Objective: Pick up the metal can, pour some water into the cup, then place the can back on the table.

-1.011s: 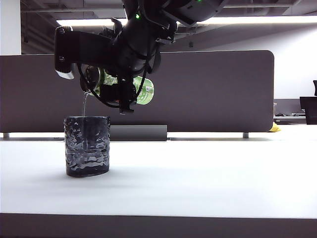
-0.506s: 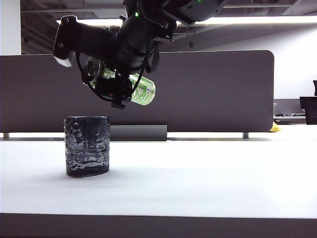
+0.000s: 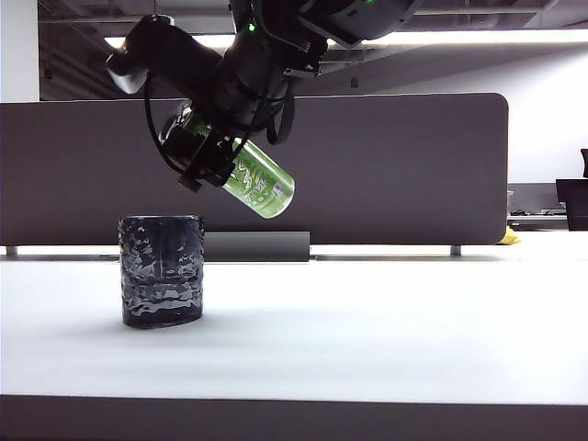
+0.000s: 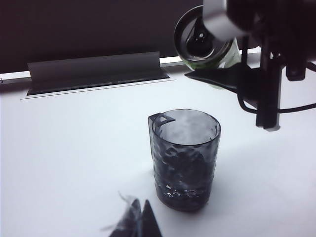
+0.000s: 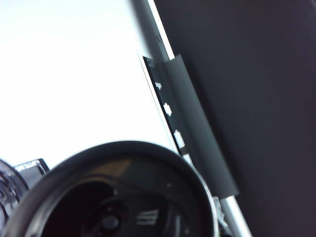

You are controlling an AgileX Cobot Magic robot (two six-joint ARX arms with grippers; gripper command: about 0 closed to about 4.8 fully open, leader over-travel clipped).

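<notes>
green metal can (image 3: 258, 180) tilted in right gripper (image 3: 213, 152) above dimpled dark cup (image 3: 162, 270); left gripper (image 4: 134, 223) state unclear

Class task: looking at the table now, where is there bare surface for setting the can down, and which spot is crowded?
Bare table runs right of the cup to the far edge. Crowded: above the cup, where the right gripper holds the tilted metal can. The left gripper sits before the cup.

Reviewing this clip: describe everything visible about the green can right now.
The metal can is slim and bright green, with a dark logo, pale lettering and silver rims. It hangs tilted in the air above and just right of the cup, base lower and to the right, opened top up-left inside the right tool, which is clamped around its upper body. The left wrist view shows its open mouth. No water is running from it.
</notes>
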